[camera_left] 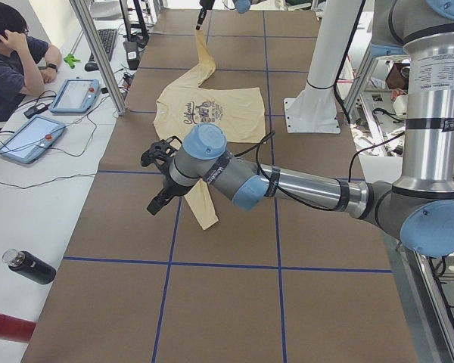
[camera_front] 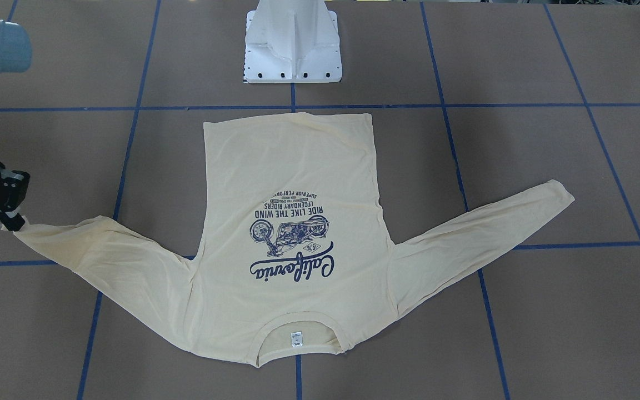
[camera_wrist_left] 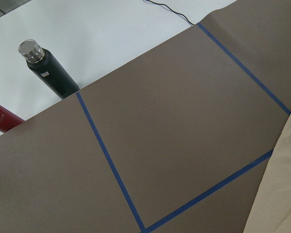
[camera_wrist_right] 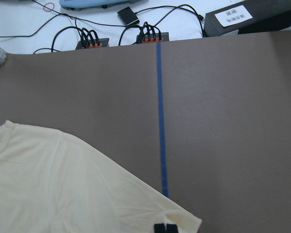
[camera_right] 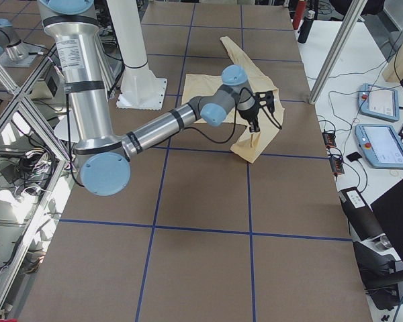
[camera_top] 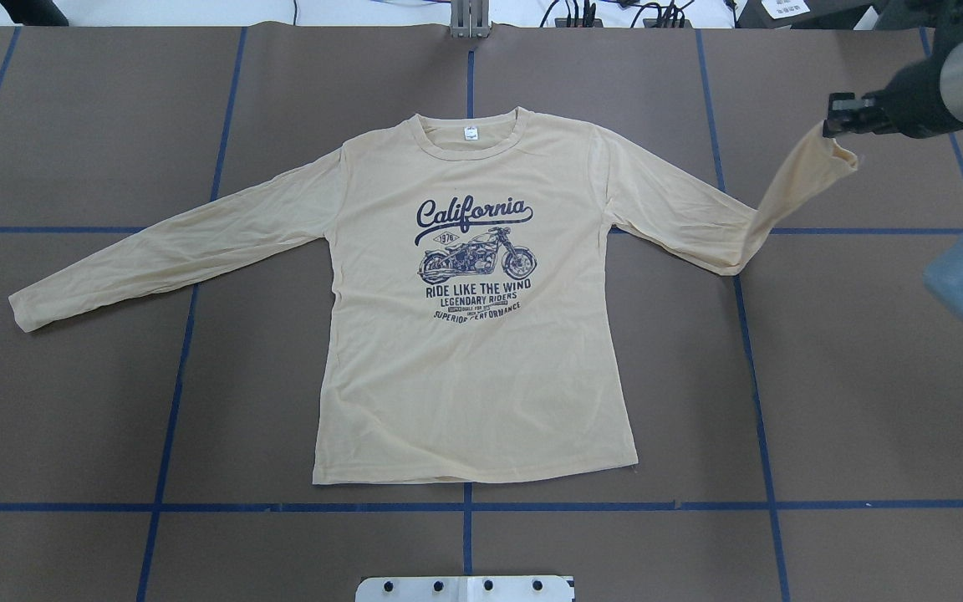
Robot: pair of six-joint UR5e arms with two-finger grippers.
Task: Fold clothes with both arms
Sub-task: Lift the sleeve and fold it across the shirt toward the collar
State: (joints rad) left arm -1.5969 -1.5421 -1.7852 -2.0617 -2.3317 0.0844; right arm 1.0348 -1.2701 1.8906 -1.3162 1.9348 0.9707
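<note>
The cream-yellow long-sleeved T-shirt (camera_top: 465, 376) lies flat, print side up, neck (camera_top: 471, 138) toward the far edge. My right gripper (camera_top: 826, 127) is shut on the cuff of the sleeve (camera_top: 799, 180) on my right and holds it lifted off the table; it also shows in the front view (camera_front: 13, 222) and the right wrist view (camera_wrist_right: 165, 228). The other sleeve (camera_top: 155, 251) lies flat. My left gripper (camera_left: 155, 200) hovers above the table beyond that sleeve's cuff, seen only in the left side view; I cannot tell whether it is open or shut.
The white pedestal base (camera_front: 292, 50) stands on the robot's side of the shirt's hem. A black bottle (camera_wrist_left: 51, 73) and a red one (camera_wrist_left: 2, 116) stand off the mat's far edge, toward the left. An operator (camera_left: 7, 60), tablets (camera_left: 30, 136) and frame posts (camera_left: 98, 53) line the far side.
</note>
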